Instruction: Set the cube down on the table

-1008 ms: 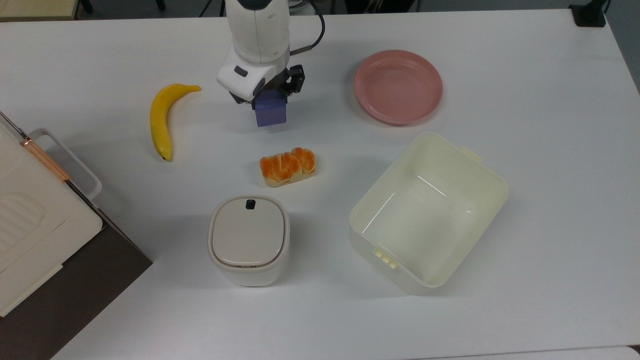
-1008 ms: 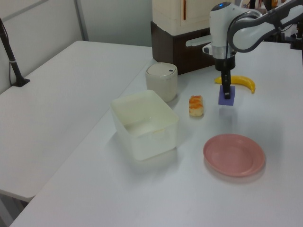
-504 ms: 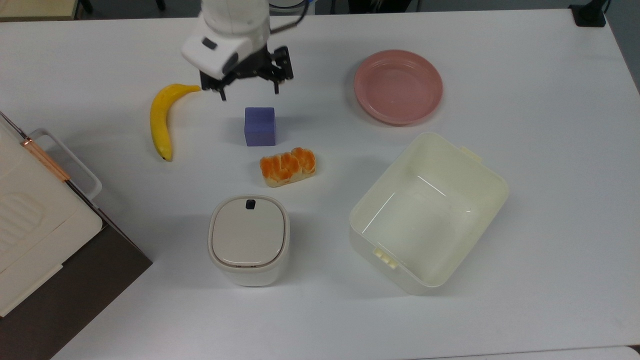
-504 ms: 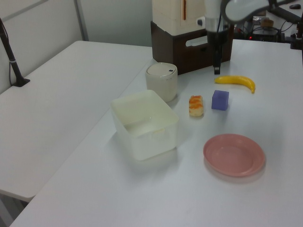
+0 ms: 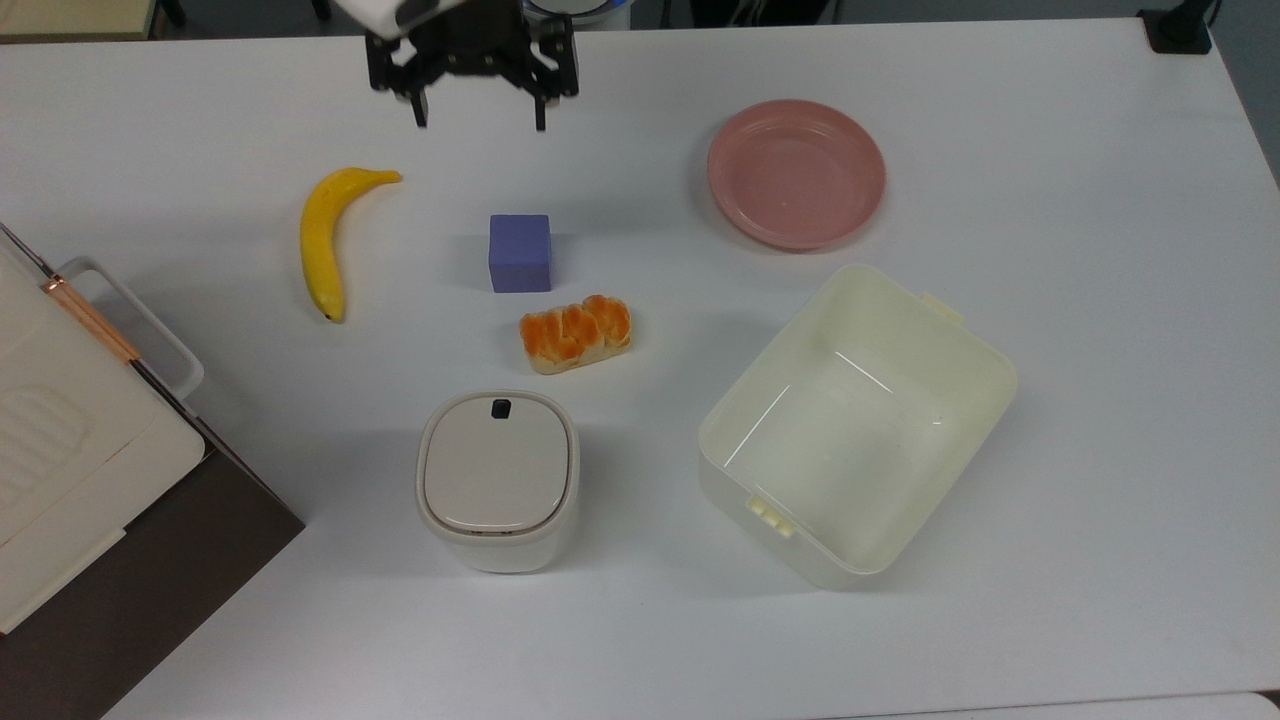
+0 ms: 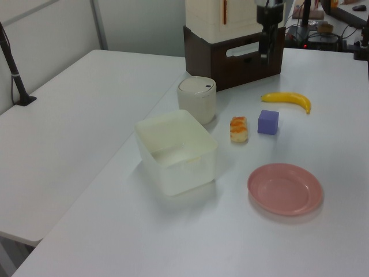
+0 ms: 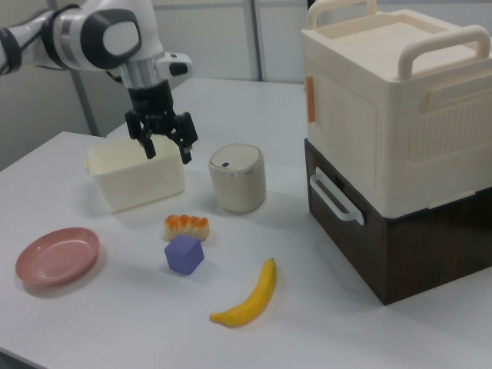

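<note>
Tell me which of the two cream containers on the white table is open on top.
The large rectangular cream plastic tub is open, its inside bare. The small rounded cream bin beside the orange bread piece has a lid closed on it.

cube on table, gripper spread above

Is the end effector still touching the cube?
Apart. In the right view the open end effector hangs well above the cube, which rests alone on the table.
</note>
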Action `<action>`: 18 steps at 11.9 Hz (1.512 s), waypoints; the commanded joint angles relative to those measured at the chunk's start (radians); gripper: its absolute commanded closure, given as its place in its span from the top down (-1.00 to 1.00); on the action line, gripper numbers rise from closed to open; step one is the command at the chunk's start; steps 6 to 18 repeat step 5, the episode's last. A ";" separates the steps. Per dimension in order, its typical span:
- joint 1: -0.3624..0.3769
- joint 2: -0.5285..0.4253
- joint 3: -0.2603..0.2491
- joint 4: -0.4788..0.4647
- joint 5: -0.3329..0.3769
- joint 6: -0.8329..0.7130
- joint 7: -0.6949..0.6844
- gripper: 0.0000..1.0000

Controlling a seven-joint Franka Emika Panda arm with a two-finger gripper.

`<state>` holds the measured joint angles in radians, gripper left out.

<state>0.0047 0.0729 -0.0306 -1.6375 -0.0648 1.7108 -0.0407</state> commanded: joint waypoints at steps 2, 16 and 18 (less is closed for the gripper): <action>0.011 -0.065 -0.014 -0.005 -0.007 -0.051 0.033 1.00; 0.011 -0.065 -0.011 -0.005 -0.007 -0.051 0.033 1.00; 0.011 -0.065 -0.011 -0.005 -0.007 -0.051 0.033 1.00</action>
